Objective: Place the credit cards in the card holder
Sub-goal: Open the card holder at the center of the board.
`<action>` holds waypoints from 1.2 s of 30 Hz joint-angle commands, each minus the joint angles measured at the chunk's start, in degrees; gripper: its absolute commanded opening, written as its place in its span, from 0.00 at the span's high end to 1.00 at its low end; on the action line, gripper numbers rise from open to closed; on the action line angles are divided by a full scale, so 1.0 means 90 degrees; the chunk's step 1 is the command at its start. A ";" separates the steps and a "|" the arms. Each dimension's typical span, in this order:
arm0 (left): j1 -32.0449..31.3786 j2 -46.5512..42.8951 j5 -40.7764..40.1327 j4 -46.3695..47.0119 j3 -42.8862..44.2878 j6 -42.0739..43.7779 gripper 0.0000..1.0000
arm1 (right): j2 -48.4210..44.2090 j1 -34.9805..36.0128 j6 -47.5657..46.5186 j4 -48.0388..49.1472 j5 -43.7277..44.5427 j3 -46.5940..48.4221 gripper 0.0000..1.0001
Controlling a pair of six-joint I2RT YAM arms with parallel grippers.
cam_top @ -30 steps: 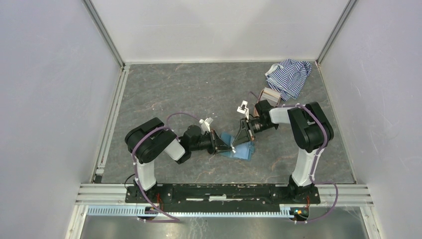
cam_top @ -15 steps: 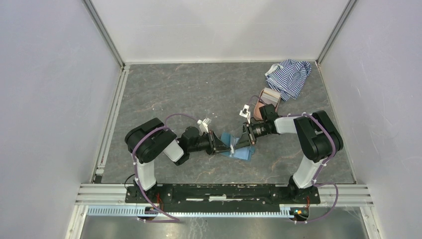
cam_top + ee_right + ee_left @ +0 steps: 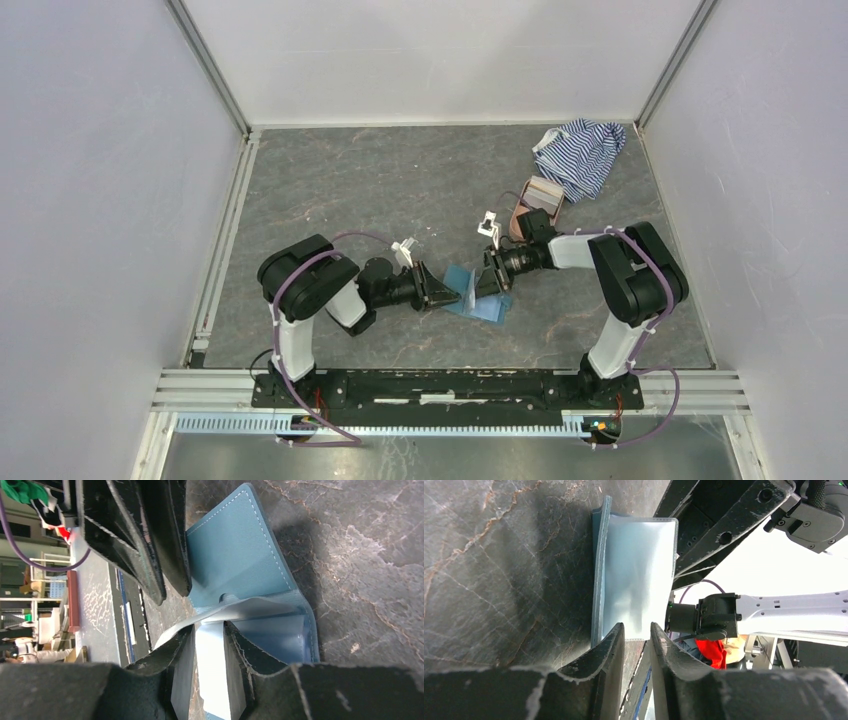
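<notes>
The teal-blue card holder (image 3: 490, 308) lies open on the grey table between the two arms. In the left wrist view its pale clear inner sleeve (image 3: 636, 575) stands up from the table. My left gripper (image 3: 637, 627) sits at the sleeve's edge, jaws a little apart with the edge between them. My right gripper (image 3: 209, 626) faces it across the card holder (image 3: 235, 555), its jaws a little open with a pale inner leaf in front of their tips. The two grippers (image 3: 455, 297) (image 3: 487, 287) nearly meet. No credit cards can be made out in any view.
A pink oval case (image 3: 535, 205) lies behind the right gripper, and a blue-white striped cloth (image 3: 580, 155) sits at the back right corner. White walls enclose the table, with a metal rail (image 3: 225, 250) along the left side.
The right gripper came down and left onto the card holder and widened its jaws. The left gripper drew back slightly leftward and its jaws opened a little.
</notes>
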 commanded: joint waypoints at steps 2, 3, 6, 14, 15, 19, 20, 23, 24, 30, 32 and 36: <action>0.0057 0.0015 0.0102 0.0524 -0.0077 -0.0181 0.63 | -0.0184 0.0287 0.0065 0.0317 0.0551 0.0160 0.69; 0.0057 -0.0009 0.0106 0.0495 -0.0069 -0.0167 0.47 | -0.0212 0.0316 0.0144 0.0411 0.0612 0.0126 0.70; 0.0067 -0.0152 0.0114 0.0242 -0.0005 -0.0038 0.00 | -0.0248 0.0409 0.0303 0.0607 0.0613 0.0091 0.70; 0.0067 -0.1079 -0.0113 -0.1843 0.0379 0.1036 0.00 | -0.0426 0.0485 0.0764 0.1141 0.0997 0.0177 0.70; 0.0067 -0.1313 -0.0231 -0.2160 0.0432 0.1307 0.00 | -0.0396 0.0488 0.0770 0.1110 0.1064 0.0182 0.70; 0.0067 -0.1766 -0.0530 -0.3164 0.0741 0.1967 0.00 | -0.0256 0.0486 0.0900 0.1270 0.1088 0.0091 0.70; 0.0067 -0.1767 -0.0542 -0.3345 0.0853 0.2078 0.00 | -0.0221 0.0496 0.0962 0.1319 0.1040 0.0101 0.69; 0.0067 -0.1463 -0.0161 -0.3385 0.1152 0.2145 0.00 | -0.0200 0.0529 0.1037 0.1448 0.0972 0.0060 0.69; 0.0076 -0.1300 0.0023 -0.3236 0.1240 0.2019 0.00 | -0.0203 0.0535 0.1115 0.1544 0.0932 0.0013 0.69; 0.0057 -0.1059 -0.0094 -0.3039 0.1204 0.1865 0.03 | -0.0151 0.0541 0.1328 0.1828 0.0850 -0.0146 0.68; 0.0057 -0.1348 -0.0365 -0.3589 0.1247 0.2210 0.09 | -0.0121 0.0530 0.1351 0.1840 0.0841 -0.0152 0.68; 0.0057 -0.1760 -0.0693 -0.4503 0.1354 0.2666 0.23 | -0.0074 0.0516 0.1365 0.1854 0.0802 -0.0152 0.68</action>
